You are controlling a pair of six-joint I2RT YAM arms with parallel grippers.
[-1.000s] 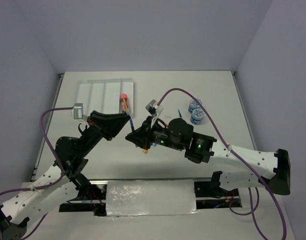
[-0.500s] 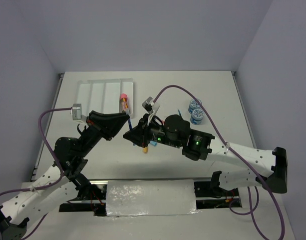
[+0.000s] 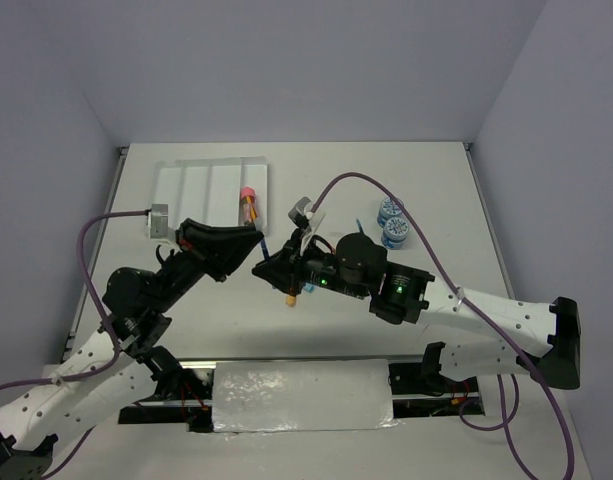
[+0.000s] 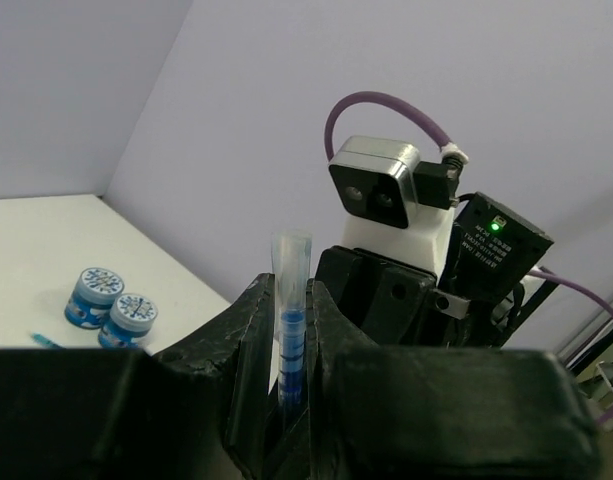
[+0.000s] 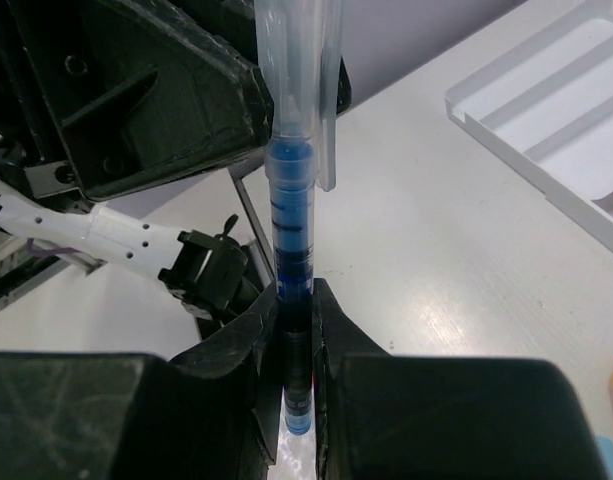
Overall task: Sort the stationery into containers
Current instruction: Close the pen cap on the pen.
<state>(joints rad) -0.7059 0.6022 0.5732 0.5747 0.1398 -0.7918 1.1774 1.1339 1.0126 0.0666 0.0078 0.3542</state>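
The left claw [image 4: 290, 300] and the right claw [image 5: 294, 300] are both pinched on one thin blue plastic pen with a clear cap [image 5: 291, 225], which is held in the air above the white tabletop [image 3: 436, 190], near the white four-compartment plastic tray [image 3: 196, 190].

Arms reach inward, left gripper [image 4: 291, 296] and right gripper [image 5: 294, 300] (nearly tip-to-tip) both clamped

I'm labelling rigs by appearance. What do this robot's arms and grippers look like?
The left arm and right arm have white lower links and black joints and wrists. The left gripper and right gripper have black, wedge-shaped fingers. A purple cable loops to each grey wrist camera. Green lights glow on the right arm.
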